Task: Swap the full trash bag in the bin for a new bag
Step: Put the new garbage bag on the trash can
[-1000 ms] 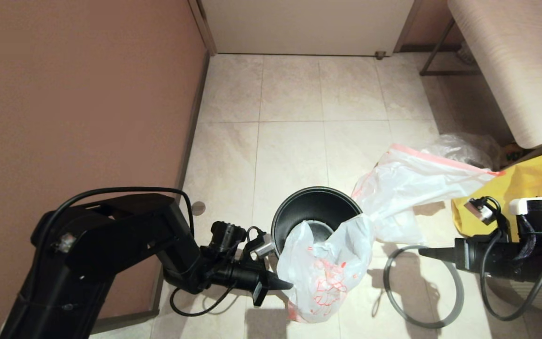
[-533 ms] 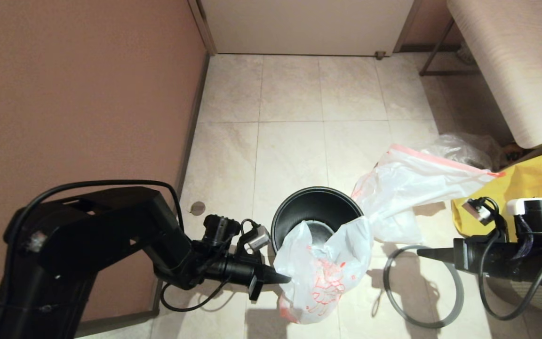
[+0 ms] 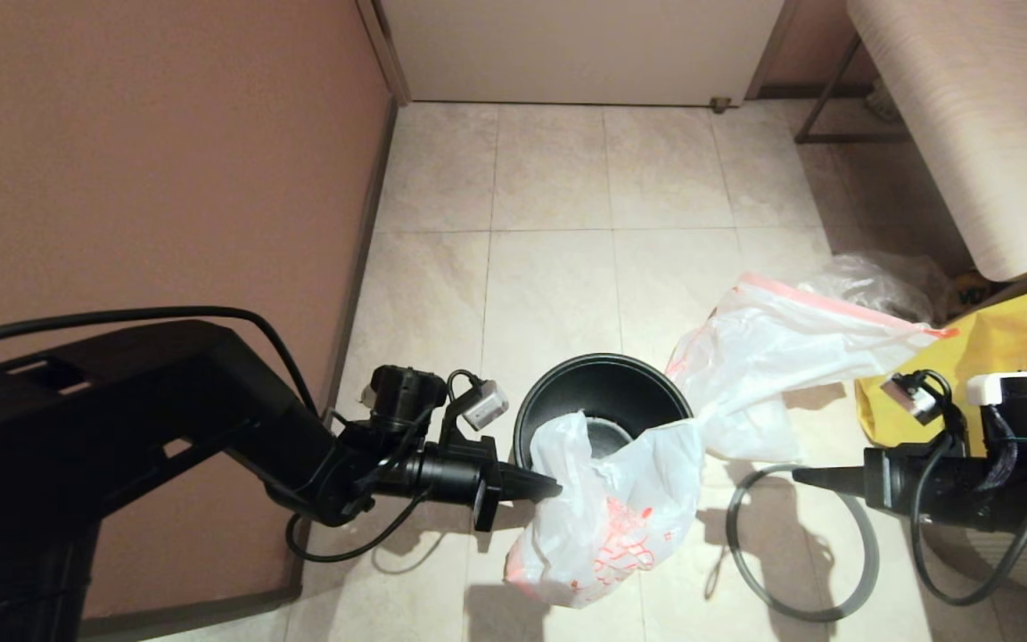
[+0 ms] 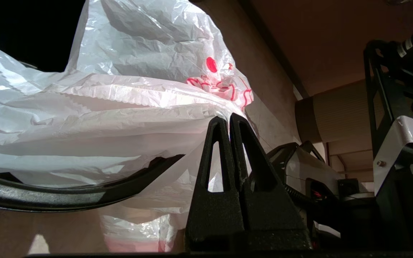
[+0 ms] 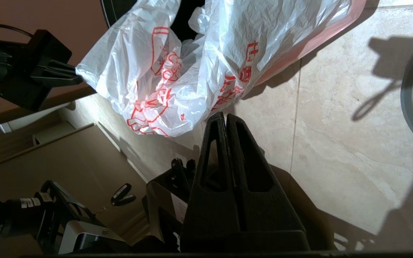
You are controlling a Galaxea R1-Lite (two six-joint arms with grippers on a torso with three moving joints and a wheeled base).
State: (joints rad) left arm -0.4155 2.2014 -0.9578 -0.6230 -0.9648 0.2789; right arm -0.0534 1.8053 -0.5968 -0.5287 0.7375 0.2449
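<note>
My left gripper (image 3: pixel 549 487) pinches the new bag (image 3: pixel 607 517) at the bin (image 3: pixel 558 401); I'd spread it outward slowly (thin plastic). Right gripper (image 3: pixel 801 476) pressed together, empty.

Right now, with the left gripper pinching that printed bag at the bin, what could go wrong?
1. The left gripper is shut on a thin fold of the new bag, which could tear or slip free.
2. Most of the bag hangs outside the bin, so it may slide off onto the floor.
3. The grey ring rim lies on the floor by the right gripper; the bag is unclamped.
</note>
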